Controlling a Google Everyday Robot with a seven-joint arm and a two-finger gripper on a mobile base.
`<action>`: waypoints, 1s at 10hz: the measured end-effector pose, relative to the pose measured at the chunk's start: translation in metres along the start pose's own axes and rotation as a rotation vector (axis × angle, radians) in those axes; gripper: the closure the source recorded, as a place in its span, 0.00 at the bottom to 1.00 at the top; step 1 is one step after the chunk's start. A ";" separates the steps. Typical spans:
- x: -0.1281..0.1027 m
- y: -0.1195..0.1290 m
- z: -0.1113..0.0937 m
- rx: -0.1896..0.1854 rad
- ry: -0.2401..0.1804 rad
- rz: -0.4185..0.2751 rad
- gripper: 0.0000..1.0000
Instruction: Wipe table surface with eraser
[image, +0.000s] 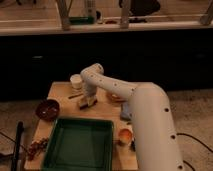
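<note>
The table surface (105, 112) is a small square top of light tan wood. The eraser (87, 103), a small pale beige block with a darker underside, lies on it just in front of the white cup (76, 81). My gripper (88, 98) points down from the white arm and is shut on the eraser, pressing it onto the wood at the back left of the table.
A green tray (80, 145) fills the table's front. A dark bowl (48, 108) stands at the left edge. An orange cup (124, 135) and a blue-grey block (126, 112) are at the right, beside my arm. A reddish plate (115, 96) lies behind them.
</note>
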 end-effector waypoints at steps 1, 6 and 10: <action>-0.012 0.008 -0.001 -0.002 -0.012 -0.034 1.00; -0.017 0.064 -0.001 -0.058 -0.020 -0.102 1.00; 0.043 0.084 -0.011 -0.063 0.022 -0.005 1.00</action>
